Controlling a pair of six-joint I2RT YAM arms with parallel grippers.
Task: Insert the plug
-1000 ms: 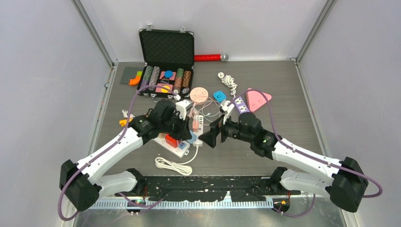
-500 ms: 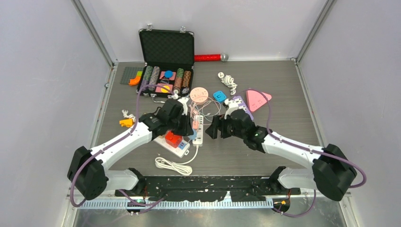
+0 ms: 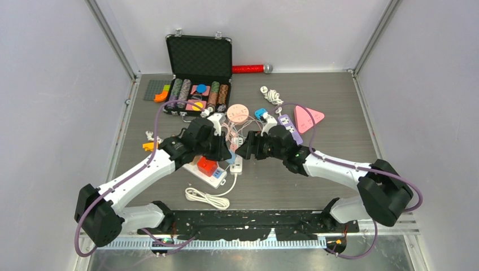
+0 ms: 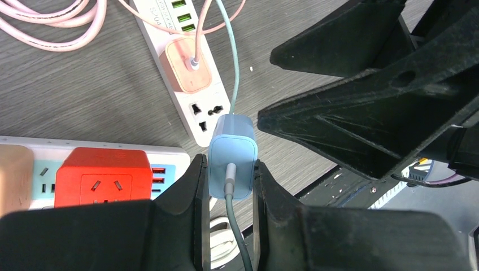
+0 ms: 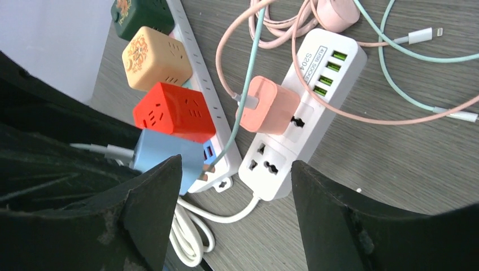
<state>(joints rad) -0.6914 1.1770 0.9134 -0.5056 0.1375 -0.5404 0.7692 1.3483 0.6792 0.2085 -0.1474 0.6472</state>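
My left gripper [image 4: 227, 192] is shut on a light blue plug [image 4: 233, 155] with a green cable, held just above the free sockets at the near end of a white power strip [image 4: 186, 96]. A pink plug [image 4: 186, 65] sits in that strip. In the right wrist view the blue plug [image 5: 166, 158] hangs left of the strip [image 5: 299, 121], apart from it. My right gripper [image 5: 234, 186] is open and empty, its jaws spread over the strip's near end. In the top view both grippers, left [image 3: 225, 150] and right [image 3: 247, 148], meet over the strip [image 3: 237, 160].
A second white strip [image 3: 206, 172] carries a red cube [image 4: 104, 175], a tan cube [image 5: 158, 56] and a green cube [image 5: 141, 14]. Pink and green cables [image 5: 395, 62] loop around. A coiled white cord [image 3: 206, 199] lies near. An open black case [image 3: 197, 76] stands behind.
My right gripper has moved down toward the strip, beside the left gripper. My left gripper has shifted slightly away with the blue plug.
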